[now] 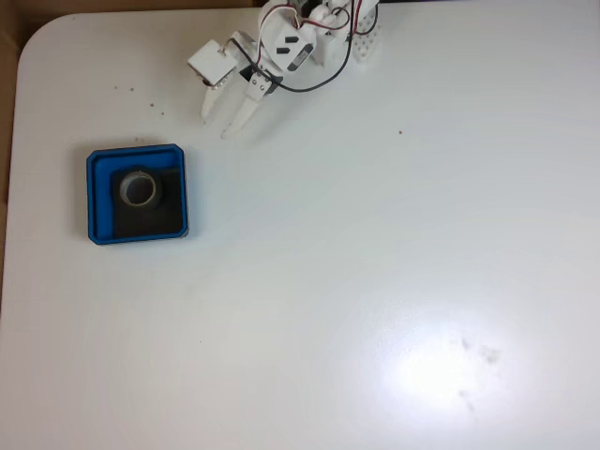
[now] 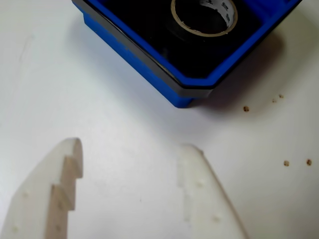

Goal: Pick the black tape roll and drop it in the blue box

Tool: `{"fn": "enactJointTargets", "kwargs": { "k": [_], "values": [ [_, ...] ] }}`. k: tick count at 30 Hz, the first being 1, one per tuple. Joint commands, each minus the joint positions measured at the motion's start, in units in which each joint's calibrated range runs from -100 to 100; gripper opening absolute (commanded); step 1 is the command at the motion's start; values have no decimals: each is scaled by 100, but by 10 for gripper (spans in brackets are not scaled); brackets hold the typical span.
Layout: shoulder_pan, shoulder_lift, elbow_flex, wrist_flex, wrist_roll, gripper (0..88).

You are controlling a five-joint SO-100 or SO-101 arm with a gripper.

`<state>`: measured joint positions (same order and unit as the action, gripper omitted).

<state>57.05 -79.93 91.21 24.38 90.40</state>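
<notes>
The blue box (image 1: 92, 197) sits at the left of the white table in the fixed view, and the black tape roll (image 1: 139, 188) lies flat on its black floor. My white gripper (image 1: 218, 126) hovers up and to the right of the box, apart from it, open with nothing between its fingers. In the wrist view the two pale fingers (image 2: 55, 194) frame bare table, with the gripper (image 2: 134, 149) open. The blue box (image 2: 144, 59) corner lies beyond them, and the tape roll (image 2: 185, 22) rests inside it.
The arm's base and wires (image 1: 319, 37) stand at the table's top edge. Small dark specks (image 2: 286, 162) dot the table near the box. The table's rounded corner (image 1: 37, 37) is at top left, with wide bare surface to the right and below.
</notes>
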Motion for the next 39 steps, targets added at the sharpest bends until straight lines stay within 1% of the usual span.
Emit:
{"fn": "enactJointTargets", "kwargs": {
  "k": [1, 4, 8, 16, 22, 27, 30, 33, 35, 39],
  "values": [
    [-72, -728, 457, -145, 31, 175],
    [-317, -1229, 870, -112, 49, 175],
    [-766, -1413, 879, -70, 58, 175],
    [-2613, -1421, 879, -70, 58, 174],
    [-4196, -1421, 879, -70, 49, 173],
    [-5192, -1413, 879, -70, 23, 172],
    [-5583, -1413, 879, -62, 40, 172],
    [-5749, -1413, 870, -62, 49, 165],
    [-5759, -1413, 870, -62, 49, 147],
    [-5759, -1413, 870, -62, 14, 81]
  ]
}}
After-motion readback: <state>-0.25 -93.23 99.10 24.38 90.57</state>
